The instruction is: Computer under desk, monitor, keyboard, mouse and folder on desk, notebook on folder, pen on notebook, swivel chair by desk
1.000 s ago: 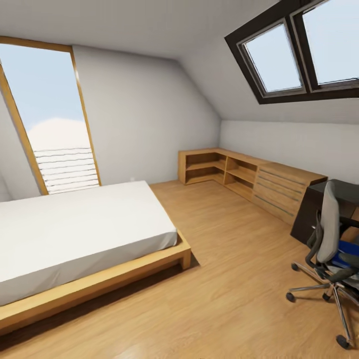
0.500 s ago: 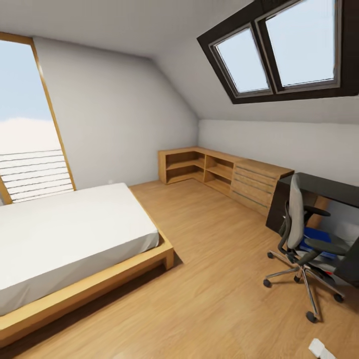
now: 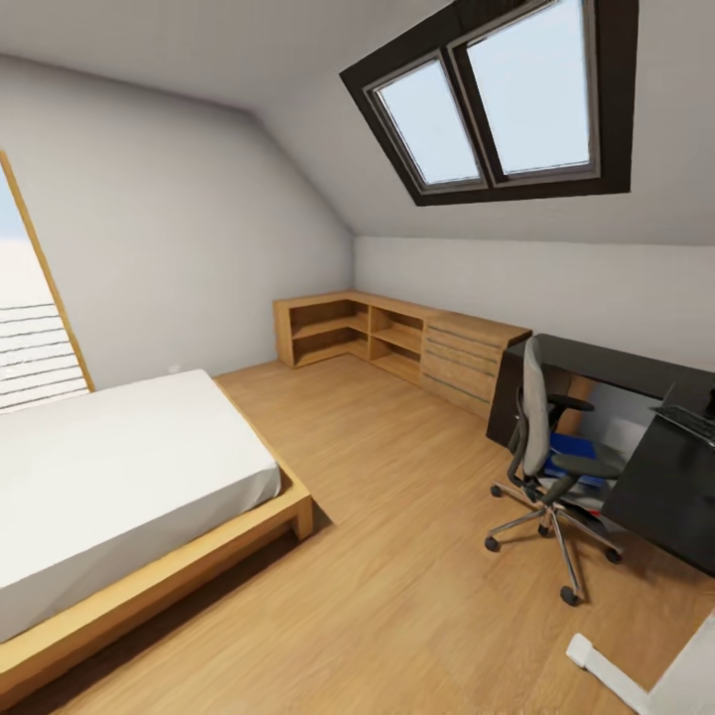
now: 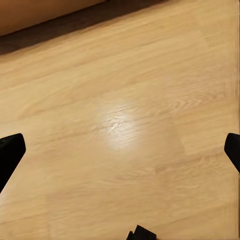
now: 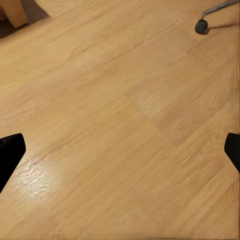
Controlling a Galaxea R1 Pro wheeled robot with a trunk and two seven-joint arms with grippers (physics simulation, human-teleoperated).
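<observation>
At three o'clock, swivel chair (image 3: 544, 452) with blue folder (image 3: 574, 447) sits by desk (image 3: 606, 365); both jaws wide, empty, presumably for transit.

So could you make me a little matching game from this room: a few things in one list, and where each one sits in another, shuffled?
Things:
1. folder
2. swivel chair
3. low shelving
4. bed

Places:
A. along the far walls, in the corner
B. on the chair seat
C. near the big window
D. on the floor in front of the desk

Pairs: 1-B, 2-D, 3-A, 4-C
</observation>
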